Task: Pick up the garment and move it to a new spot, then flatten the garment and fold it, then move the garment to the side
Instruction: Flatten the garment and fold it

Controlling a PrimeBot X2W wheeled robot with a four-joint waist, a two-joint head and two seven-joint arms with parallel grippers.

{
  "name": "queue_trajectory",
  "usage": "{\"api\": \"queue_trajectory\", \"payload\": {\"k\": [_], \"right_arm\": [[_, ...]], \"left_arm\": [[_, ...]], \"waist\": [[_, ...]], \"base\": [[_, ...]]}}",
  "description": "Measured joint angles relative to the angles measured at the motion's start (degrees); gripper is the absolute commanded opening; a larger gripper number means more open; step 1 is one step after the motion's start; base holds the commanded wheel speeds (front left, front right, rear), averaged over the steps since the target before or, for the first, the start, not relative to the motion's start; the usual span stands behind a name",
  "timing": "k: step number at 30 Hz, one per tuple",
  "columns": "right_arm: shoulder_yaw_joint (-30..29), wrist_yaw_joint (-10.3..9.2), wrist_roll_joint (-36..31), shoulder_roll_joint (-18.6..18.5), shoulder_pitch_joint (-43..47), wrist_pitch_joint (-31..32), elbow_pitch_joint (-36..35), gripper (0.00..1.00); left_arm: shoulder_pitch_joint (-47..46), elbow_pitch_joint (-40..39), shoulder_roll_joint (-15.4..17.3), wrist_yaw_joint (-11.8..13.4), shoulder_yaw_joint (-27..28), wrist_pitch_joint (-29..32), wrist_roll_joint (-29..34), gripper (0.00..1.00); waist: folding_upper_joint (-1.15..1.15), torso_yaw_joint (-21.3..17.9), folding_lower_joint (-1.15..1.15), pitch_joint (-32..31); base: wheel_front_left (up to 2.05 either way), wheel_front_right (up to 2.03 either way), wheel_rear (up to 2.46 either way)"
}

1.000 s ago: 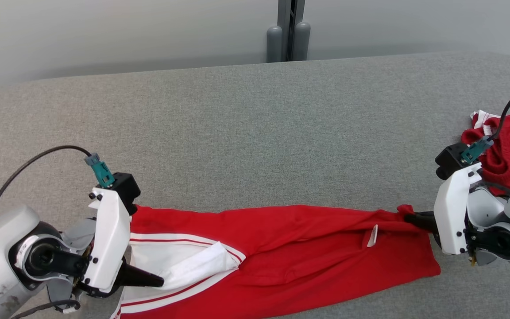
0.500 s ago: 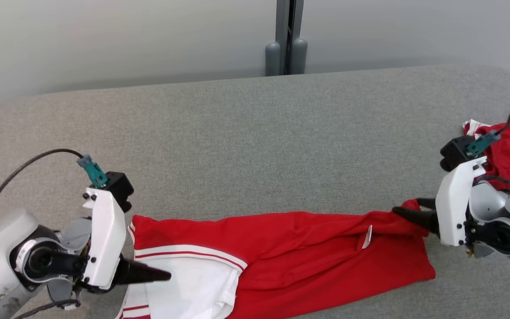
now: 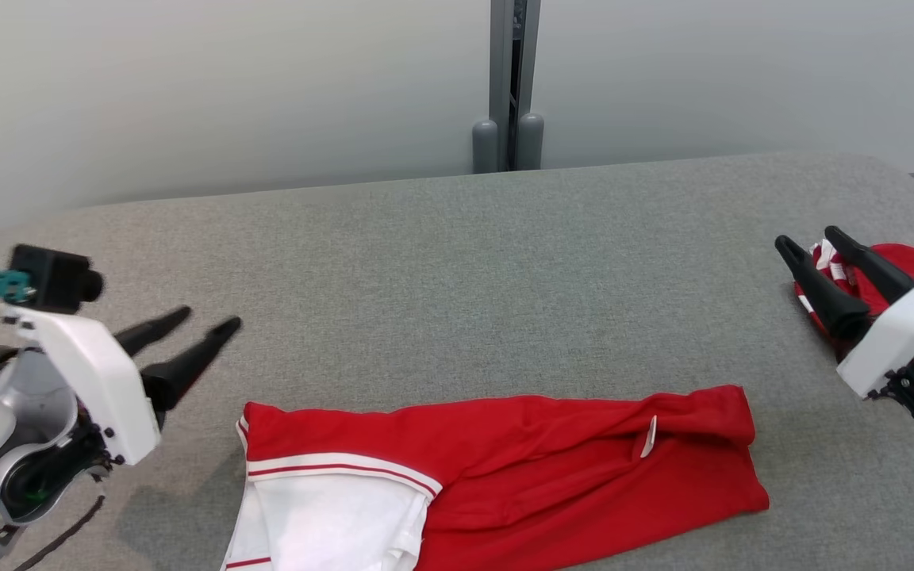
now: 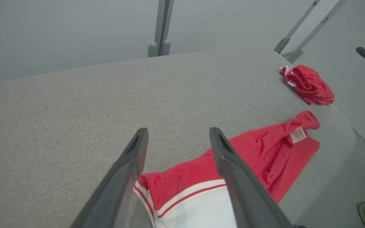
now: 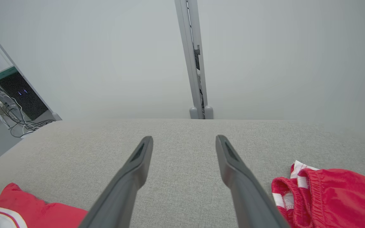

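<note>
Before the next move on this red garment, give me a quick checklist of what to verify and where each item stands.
1. Left hand open, holding nothing: ok.
2. Right hand open, holding nothing: ok.
3. Both hands off the garment: ok.
4. Garment lying flat: not ok, creases run near the white label.
5. Whole garment on the table: cannot tell, its near edge is cut off in the head view.
6. Right end of table free: not ok, a second red garment lies there.
</note>
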Motion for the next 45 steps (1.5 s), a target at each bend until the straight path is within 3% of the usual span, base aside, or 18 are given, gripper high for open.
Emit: {"api": "queue_trajectory", "payload": {"k": [4,8,10,12,17,23,31,36,45], "right_arm": [[-6.8,0.0,-3.0,1.4,4.1,-2.4,1.5,1.0],[-24.5,0.0,-11.5,5.4,10.0,-2.6,-1.7,1.0],[-32.2,0.0,-16.8,8.9,15.8,-2.6,-4.3,1.0],[-35.1,0.0,-19.0,10.7,18.8,-2.6,-5.9,1.0],[-46.3,0.0,-29.3,18.2,30.1,-2.6,-12.8,1.0],[-50.3,0.0,-35.8,23.1,36.4,-2.6,-16.6,1.0],[-51.3,0.0,-40.5,26.4,40.1,-2.6,-12.2,1.0],[-50.8,0.0,-41.0,27.1,39.0,-1.6,-9.4,1.0],[-53.3,0.0,-39.6,29.6,35.0,6.1,-0.2,1.0]], "left_arm": [[4.5,-1.1,0.3,5.3,3.3,-13.2,3.0,1.0],[9.6,-3.3,-0.4,11.0,6.8,-24.9,5.4,1.0],[12.7,-4.4,-1.6,13.7,9.0,-26.5,7.6,1.0],[14.1,-5.0,-2.6,15.2,10.3,-26.6,9.2,1.0],[23.8,-9.4,-11.7,19.7,26.0,-26.9,21.9,1.0],[34.4,-11.1,-20.6,18.4,37.6,-26.9,35.5,1.0],[38.9,-9.8,-31.8,12.5,45.9,-26.9,46.6,1.0],[38.9,-7.7,-35.7,7.0,48.0,-26.9,50.2,1.0],[37.8,-4.7,-39.9,1.8,51.2,-26.9,54.1,1.0]], "waist": [[0.0,0.7,0.0,-0.6],[0.0,1.3,0.0,-0.8],[0.0,1.5,0.0,-0.8],[0.0,1.7,0.0,-0.7],[0.0,2.4,0.0,-0.3],[0.0,2.6,0.0,0.4],[0.0,2.7,0.0,1.6],[0.0,2.5,0.0,2.2],[0.0,2.8,0.0,2.9]], "base": [[0.0,0.0,0.0],[0.0,0.0,0.0],[0.0,0.0,0.0],[0.0,0.0,0.0],[0.0,0.0,0.0],[0.0,0.0,0.0],[0.0,0.0,0.0],[0.0,0.0,0.0],[0.0,0.0,0.0]]}}
